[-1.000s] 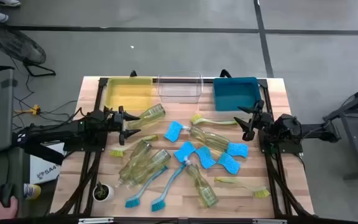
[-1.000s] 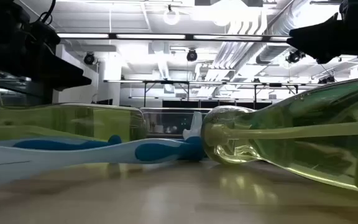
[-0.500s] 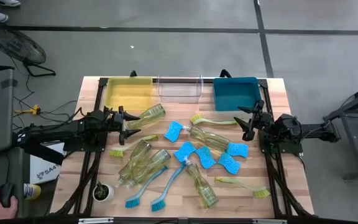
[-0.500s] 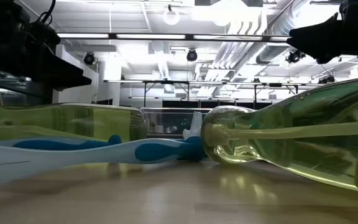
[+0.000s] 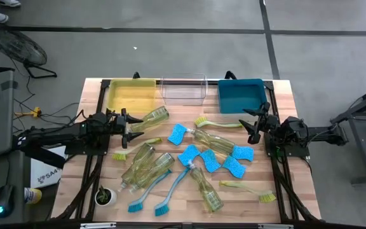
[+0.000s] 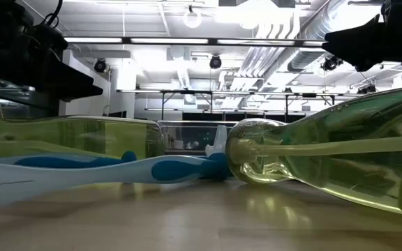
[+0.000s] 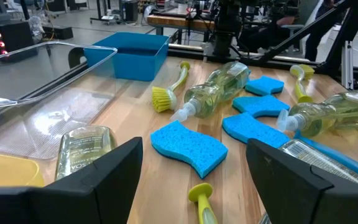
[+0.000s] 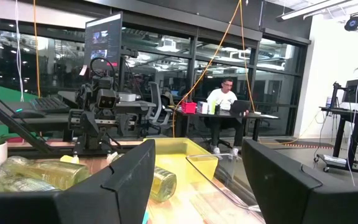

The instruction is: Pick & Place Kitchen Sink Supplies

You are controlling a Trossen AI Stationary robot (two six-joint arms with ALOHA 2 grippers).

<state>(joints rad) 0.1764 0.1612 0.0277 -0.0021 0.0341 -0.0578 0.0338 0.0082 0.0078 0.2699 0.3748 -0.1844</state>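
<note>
My left gripper (image 5: 133,128) hangs open above the table's left side, just off the neck of a clear yellow-green soap bottle (image 5: 151,117) that lies on its side. My right gripper (image 5: 251,124) hangs open at the right side, near a yellow-green brush (image 5: 219,123) and another lying bottle (image 5: 212,140). More bottles (image 5: 146,164) (image 5: 206,189), several light-blue sponges (image 5: 178,133) (image 5: 234,166) and two blue brushes (image 5: 170,192) lie scattered on the wood. In the left wrist view the open fingers (image 7: 194,186) frame a sponge (image 7: 188,144) and a bottle (image 7: 82,149).
A yellow bin (image 5: 132,94), a clear bin (image 5: 184,90) and a teal bin (image 5: 240,95) stand in a row along the far edge. A small potted plant (image 5: 105,196) stands at the near left corner. In the right wrist view a person (image 8: 224,99) sits at a desk beyond the table.
Both arms have kept still and nothing on the table has moved. Beside the table, at the lower left of the high view, a person's hand that rested on a mouse has gone away.
</note>
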